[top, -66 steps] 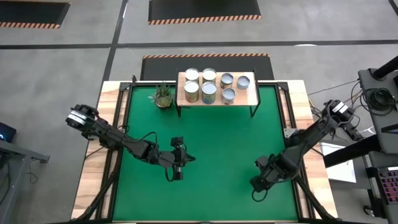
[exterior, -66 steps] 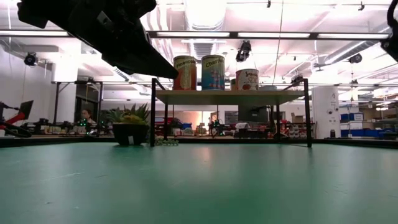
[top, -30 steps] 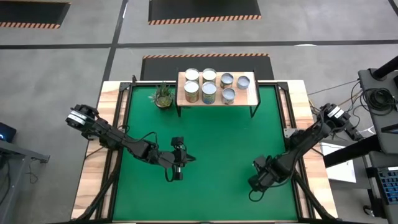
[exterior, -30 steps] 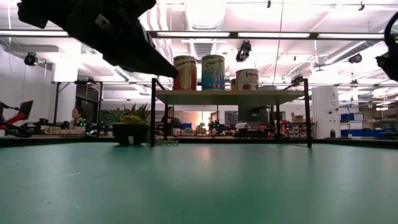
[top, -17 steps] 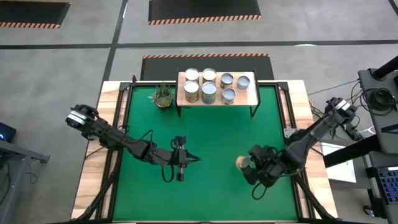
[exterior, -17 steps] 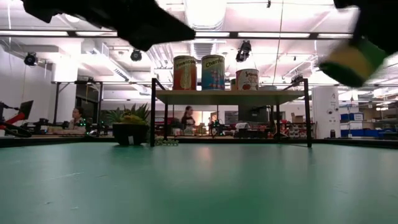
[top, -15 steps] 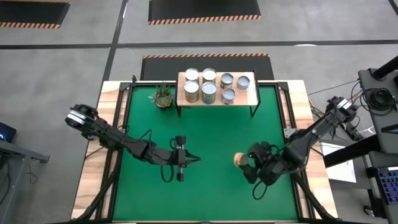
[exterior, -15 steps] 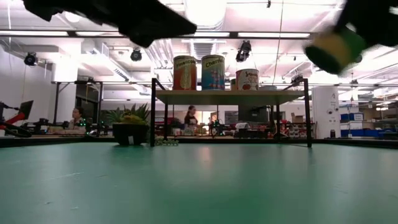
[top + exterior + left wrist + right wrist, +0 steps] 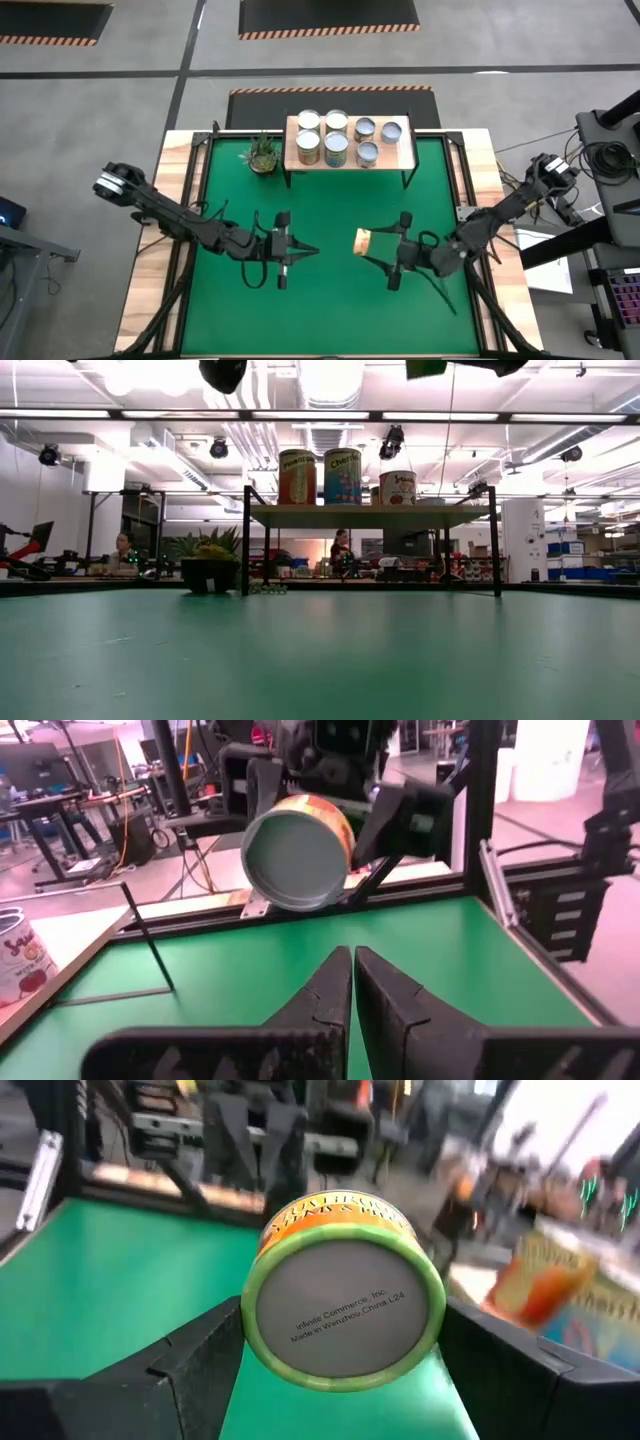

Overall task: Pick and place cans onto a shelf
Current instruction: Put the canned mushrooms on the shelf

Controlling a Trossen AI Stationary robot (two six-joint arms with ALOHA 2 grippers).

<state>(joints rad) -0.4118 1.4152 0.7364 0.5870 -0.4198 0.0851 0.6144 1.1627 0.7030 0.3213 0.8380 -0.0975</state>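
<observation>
One can [image 9: 364, 242] with an orange-yellow label lies sideways, raised above the mat; seven cans [image 9: 336, 138] stand upright on the pale wooden shelf [image 9: 405, 150].

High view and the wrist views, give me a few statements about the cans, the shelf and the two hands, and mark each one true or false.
1. The right hand holds a green-rimmed, orange-labelled tin can lying on its side. True.
2. The left hand is open. False: its fingers are shut, holding nothing.
3. Seven round-topped tin cans stand on the pale wooden shelf. True.
4. The small green potted plant stands on the shelf. False: it stands on the green mat beside the shelf.
</observation>
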